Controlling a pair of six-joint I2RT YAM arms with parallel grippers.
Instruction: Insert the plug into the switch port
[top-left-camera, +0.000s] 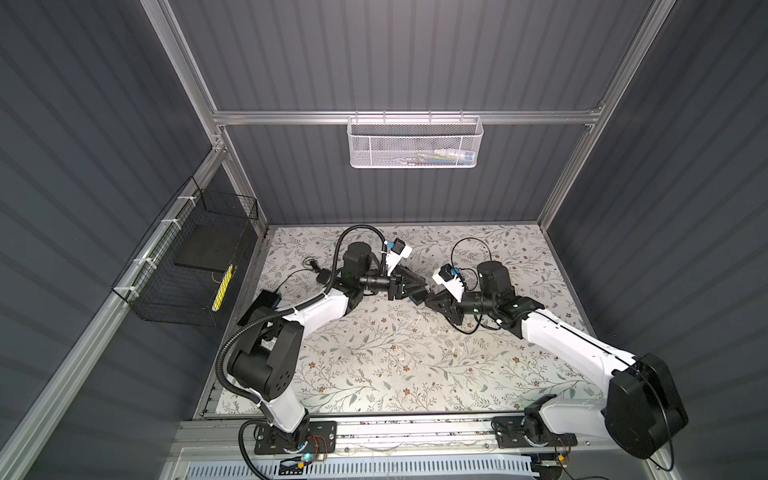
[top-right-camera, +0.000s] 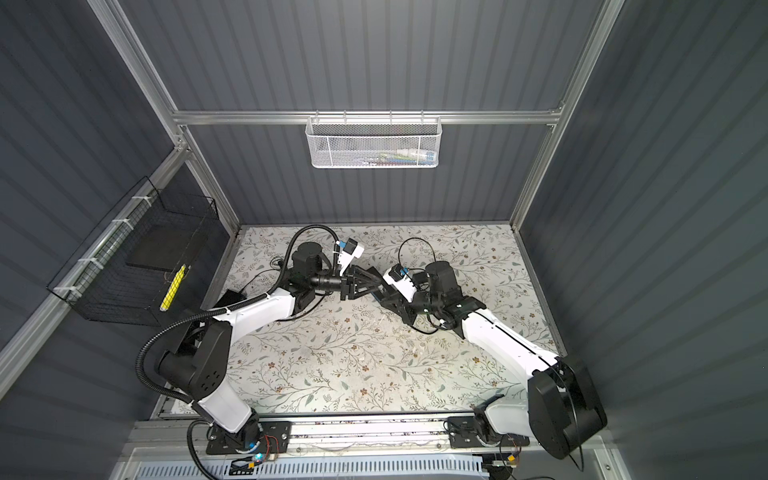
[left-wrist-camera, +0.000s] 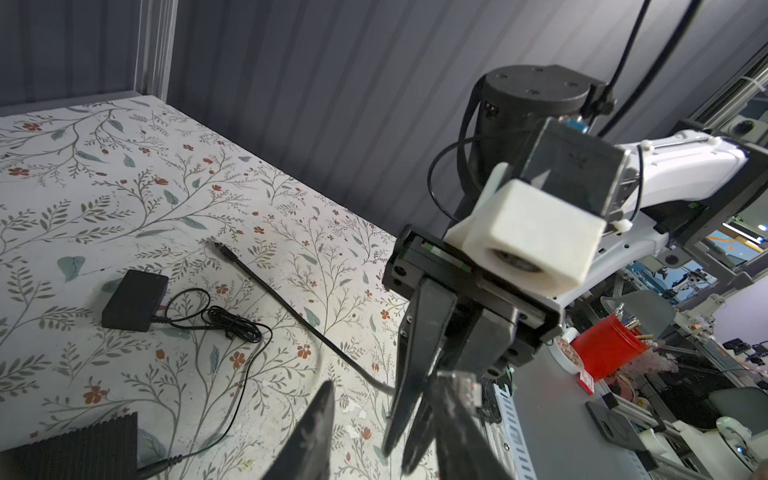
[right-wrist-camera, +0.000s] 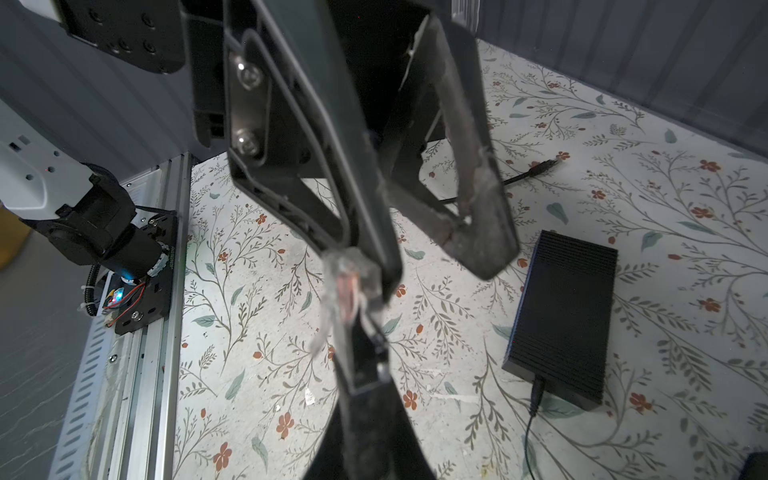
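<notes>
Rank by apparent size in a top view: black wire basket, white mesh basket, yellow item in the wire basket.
1. black wire basket, largest
2. white mesh basket
3. yellow item, smallest
Camera distances differ, so real sizes stay unsure.

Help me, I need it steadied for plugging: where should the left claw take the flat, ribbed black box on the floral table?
Probably across the two long side faces of the flat, ribbed black box, near mid-length, coming down from above: it lies flat, those faces run parallel, and a thin black cable leaves one short end.
</notes>
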